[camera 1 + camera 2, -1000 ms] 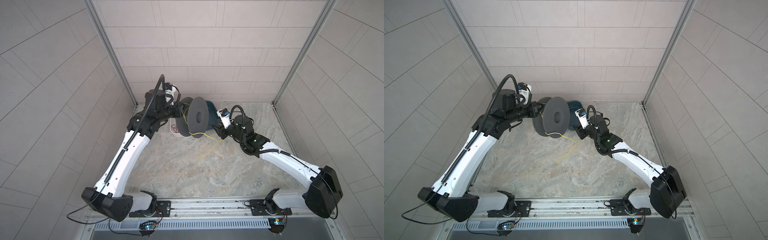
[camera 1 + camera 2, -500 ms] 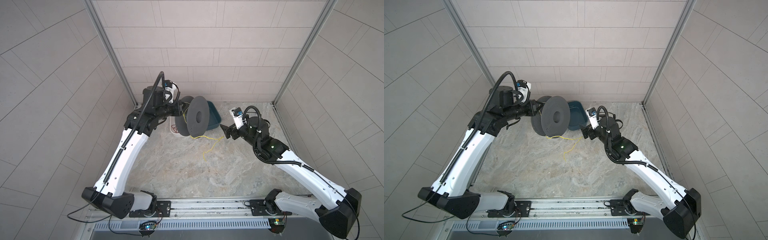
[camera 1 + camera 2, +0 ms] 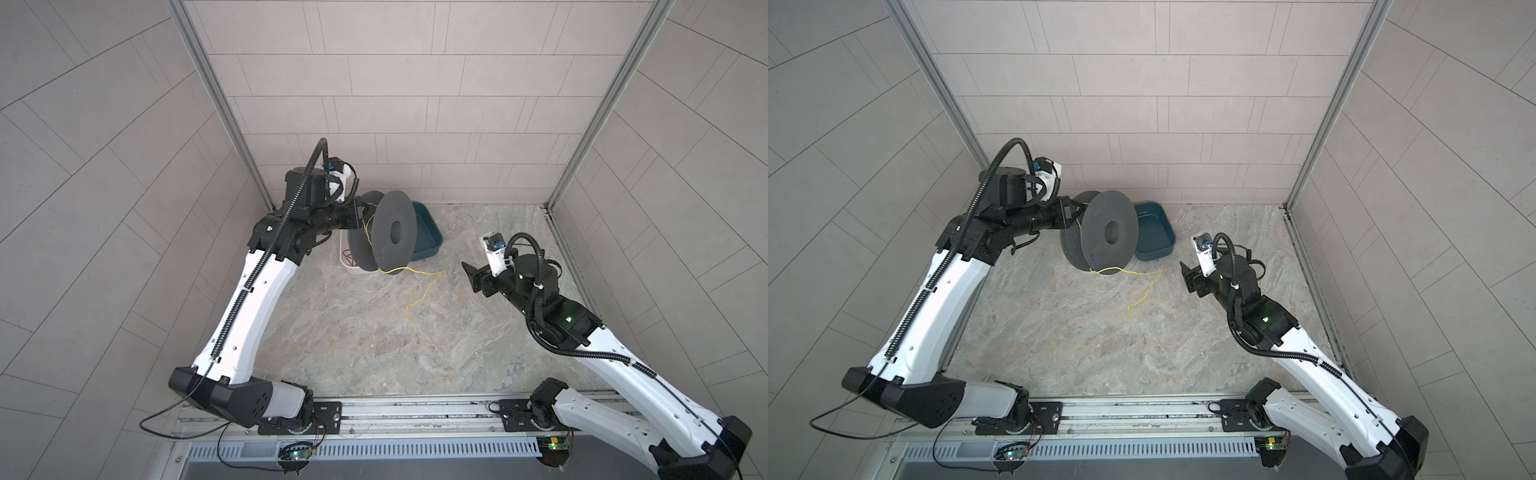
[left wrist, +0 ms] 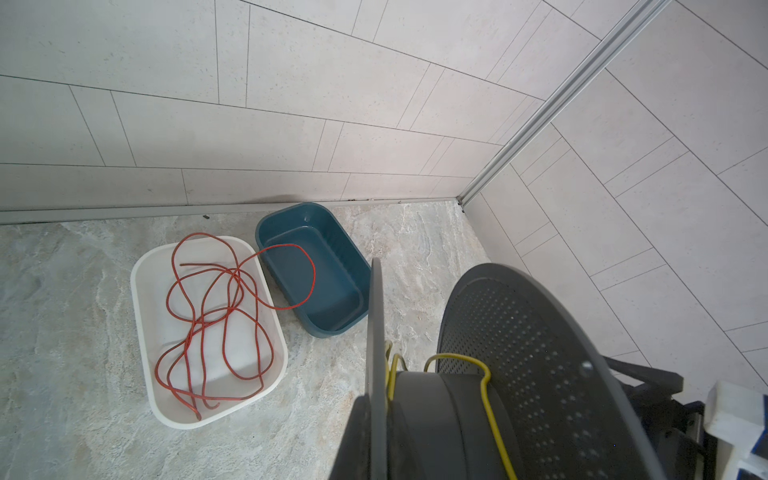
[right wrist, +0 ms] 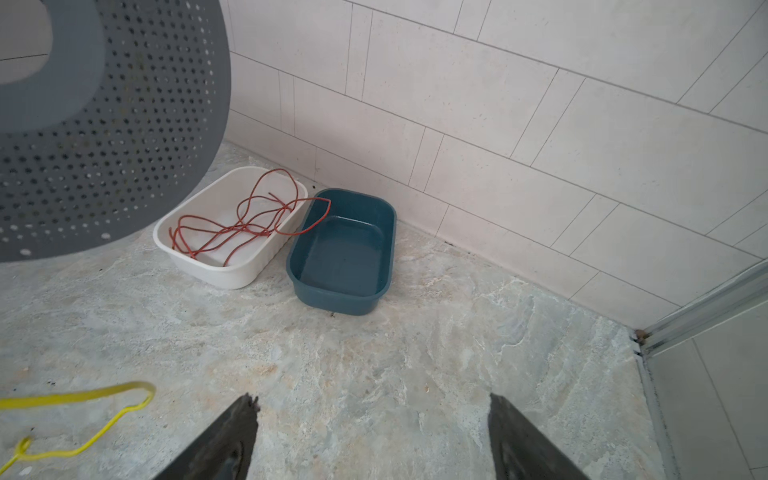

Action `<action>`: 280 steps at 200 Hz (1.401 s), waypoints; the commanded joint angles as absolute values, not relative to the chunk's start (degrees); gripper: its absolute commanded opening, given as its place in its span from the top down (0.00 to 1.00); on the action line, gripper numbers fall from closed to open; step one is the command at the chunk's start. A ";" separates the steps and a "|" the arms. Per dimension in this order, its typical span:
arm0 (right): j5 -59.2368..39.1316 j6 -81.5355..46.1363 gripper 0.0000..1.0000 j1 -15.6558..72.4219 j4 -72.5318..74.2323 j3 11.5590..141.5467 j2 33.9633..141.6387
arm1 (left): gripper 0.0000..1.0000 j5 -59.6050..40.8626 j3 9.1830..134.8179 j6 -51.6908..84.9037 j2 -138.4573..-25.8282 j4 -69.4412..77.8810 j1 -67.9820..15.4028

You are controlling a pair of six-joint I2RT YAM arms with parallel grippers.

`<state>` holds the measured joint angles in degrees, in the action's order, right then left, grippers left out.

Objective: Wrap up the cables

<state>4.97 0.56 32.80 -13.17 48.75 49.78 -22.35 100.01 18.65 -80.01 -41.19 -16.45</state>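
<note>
left claw (image 3: 360, 212): clenched on spool (image 3: 390, 249), gripping the rim of the flange nearest it. Spool is held up on edge, clear of the table (image 3: 353, 332).
spool: dark grey plastic, two round perforated flanges, smooth hub, round centre hole.
yellow wire (image 3: 415, 272): thin, kinked. A few loose turns sit on the hub right by the left claw. The rest drops off the spool's low rim, runs toward the right claw, then zigzags back onto the marbled stone-look table.
right claw (image 5: 370, 399): released, jaws wide, nothing between them. The wire's bend lies near its tips, off to one side, not touching.
Ahead of the right claw, by the tiled wall: white tray (image 5: 232, 278) holding tangled red wire (image 5: 232, 226), one loop overhanging the blue tray (image 5: 332, 299) just beside it. Both are rounded-rectangle plastic.
</note>
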 commanded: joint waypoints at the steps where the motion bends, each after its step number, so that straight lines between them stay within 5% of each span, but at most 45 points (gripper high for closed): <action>1: -1.27 -0.23 0.16 33.90 -11.54 46.26 46.77 | 1.00 -24.52 102.57 20.67 -79.82 -38.86 -15.74; 62: -12.92 0.37 0.20 37.41 -6.94 44.07 46.70 | 1.00 -25.94 101.97 21.88 -79.92 -38.17 -15.62; 150: -10.59 -3.06 0.28 38.41 1.59 44.87 52.65 | 1.00 -27.49 100.33 23.52 -79.14 -36.69 -15.62; 251: -8.20 -7.72 0.61 38.37 7.36 44.65 57.31 | 1.00 -27.69 99.15 24.43 -78.56 -35.23 -15.60; 280: -7.98 -7.81 0.78 38.40 6.82 45.04 57.56 | 1.00 -27.42 98.57 24.35 -78.44 -35.07 -15.52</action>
<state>-8.75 -6.63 38.26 5.89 43.79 57.65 -25.98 98.85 23.14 -80.25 -39.66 -15.86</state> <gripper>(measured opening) 0.276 0.073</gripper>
